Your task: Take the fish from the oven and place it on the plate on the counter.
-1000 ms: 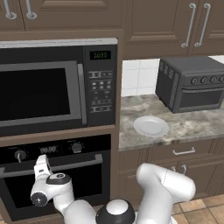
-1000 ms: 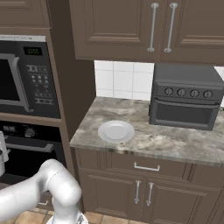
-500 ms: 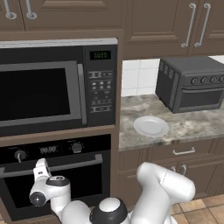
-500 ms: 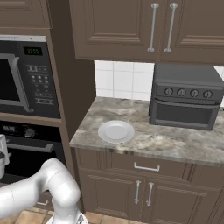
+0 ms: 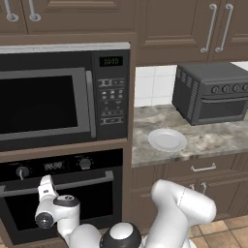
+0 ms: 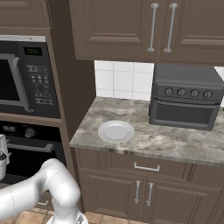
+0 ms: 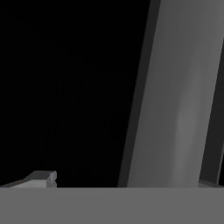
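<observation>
The oven (image 5: 63, 193) door is shut, so the step in hand is getting it open: the arm reaches low and left, and its gripper (image 5: 46, 185) sits right at the left part of the long silver handle (image 5: 82, 182). In the hand view the handle (image 7: 175, 92) runs as a broad grey bar close in front of the camera, with black oven glass beside it. Whether the fingers are spread or already closed around the bar I cannot tell; just one tip (image 7: 41, 177) peeks up at the bottom, and the base views show only the white hand. The next move, as I judge it, calls for a firm hold on the bar and a pull outward and down. The fish is hidden, presumably behind the dark glass. The plate (image 5: 167, 140) waits bare on the bench (image 5: 213, 138), well apart from the oven, near the toaster oven (image 5: 211, 93).
</observation>
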